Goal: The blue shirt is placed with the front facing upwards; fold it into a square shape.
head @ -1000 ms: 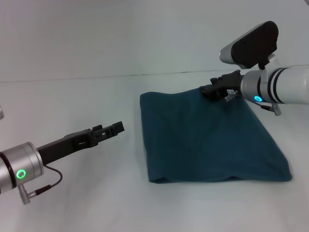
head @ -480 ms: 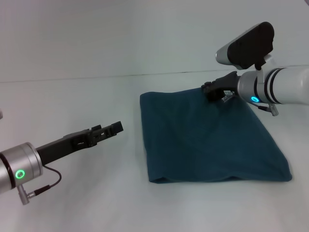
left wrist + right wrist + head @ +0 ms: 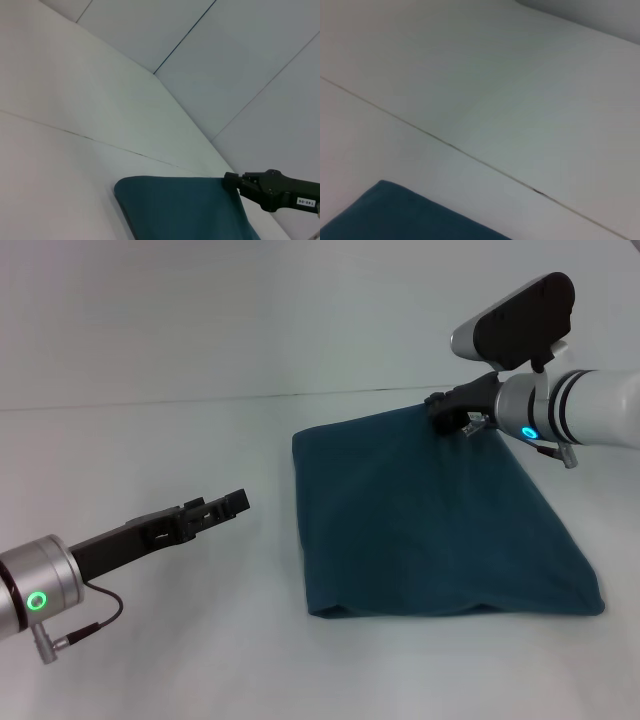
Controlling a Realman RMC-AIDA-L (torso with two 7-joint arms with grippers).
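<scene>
A blue shirt (image 3: 430,520) lies folded on a white table (image 3: 200,440), right of centre in the head view. It forms a four-sided shape, plain teal side up (no lettering shows). Its longer axis runs from the near edge toward the far edge, and the shape narrows toward the back. The near edge is a rounded fold facing the robot; the left edge runs nearly straight away from it.

The right gripper (image 3: 447,412) is at the shirt's far right corner, its dark fingers closed on the cloth there, with that corner raised slightly off the table. The left wrist view shows the same pinch at the corner.

The left gripper (image 3: 232,504) hovers over bare table, well left of the shirt, pointing toward it; its fingers are wide open, holding nothing.
</scene>
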